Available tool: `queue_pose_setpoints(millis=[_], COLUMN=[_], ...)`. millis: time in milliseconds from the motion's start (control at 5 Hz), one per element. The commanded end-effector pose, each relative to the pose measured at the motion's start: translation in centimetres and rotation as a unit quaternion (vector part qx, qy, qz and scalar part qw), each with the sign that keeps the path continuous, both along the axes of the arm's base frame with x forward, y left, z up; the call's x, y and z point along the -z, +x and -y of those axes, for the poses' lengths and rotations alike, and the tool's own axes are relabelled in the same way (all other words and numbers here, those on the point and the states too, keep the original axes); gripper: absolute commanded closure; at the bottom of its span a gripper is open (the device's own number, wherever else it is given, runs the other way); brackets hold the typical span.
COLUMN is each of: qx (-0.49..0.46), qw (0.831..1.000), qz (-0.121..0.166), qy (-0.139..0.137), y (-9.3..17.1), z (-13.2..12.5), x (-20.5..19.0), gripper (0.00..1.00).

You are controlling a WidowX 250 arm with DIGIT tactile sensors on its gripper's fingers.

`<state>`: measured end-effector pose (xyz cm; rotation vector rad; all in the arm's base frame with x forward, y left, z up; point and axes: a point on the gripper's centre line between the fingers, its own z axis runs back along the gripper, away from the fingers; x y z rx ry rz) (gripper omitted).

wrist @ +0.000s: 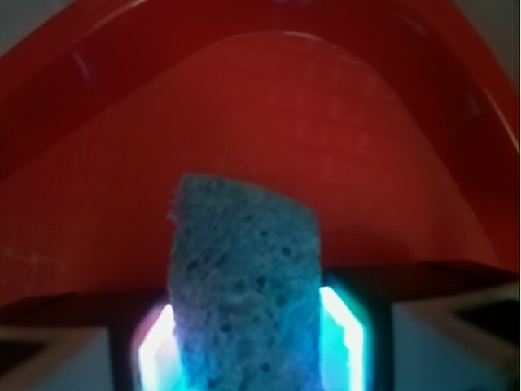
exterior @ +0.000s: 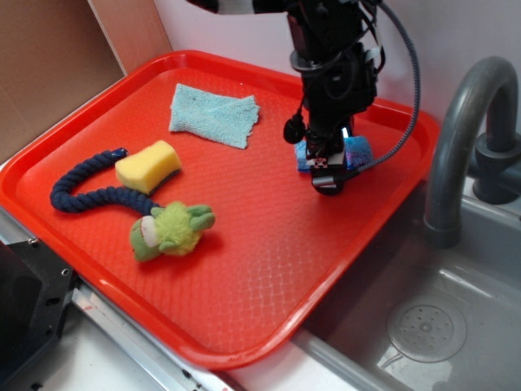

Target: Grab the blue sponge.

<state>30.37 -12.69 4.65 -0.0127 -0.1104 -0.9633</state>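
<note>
The blue sponge (exterior: 356, 151) is a small porous light-blue block at the back right of the red tray (exterior: 269, 269). My gripper (exterior: 326, 163) is down over it and shut on it; the black fingers hide its middle. In the wrist view the sponge (wrist: 244, 277) fills the gap between the two lit pads (wrist: 340, 334), which press on both of its sides. The gripper (wrist: 247, 346) holds it with the tray floor close behind. I cannot tell whether the sponge still touches the tray.
A light-teal cloth (exterior: 213, 114) lies at the tray's back. A yellow sponge (exterior: 148, 165), a dark blue rope (exterior: 85, 194) and a green plush toy (exterior: 171, 230) lie at the left. A grey faucet (exterior: 468, 138) and sink (exterior: 423, 326) stand at the right.
</note>
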Motion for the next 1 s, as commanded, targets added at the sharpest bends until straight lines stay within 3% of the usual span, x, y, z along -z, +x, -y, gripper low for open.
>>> queue_pose_setpoints(millis=[0,200,400,600,800], qx=[-0.229,-0.348,-0.462,-0.509,-0.497], qw=[0.973,0.936,0.885,0.857,0.865], qz=[-0.017,-0.05,-0.047,-0.058,-0.067], qy=[0.022,-0.01,-0.024,-0.048,-0.03], y=[-2.6,-6.4,-9.0,-9.8,-9.3], z=[-6.8,-11.9,-13.4,-13.5,-13.9], x=[-10.3,-14.0,-15.5,-15.7,-14.9], gripper=[1.0,1.0,1.0,1.0,1.0])
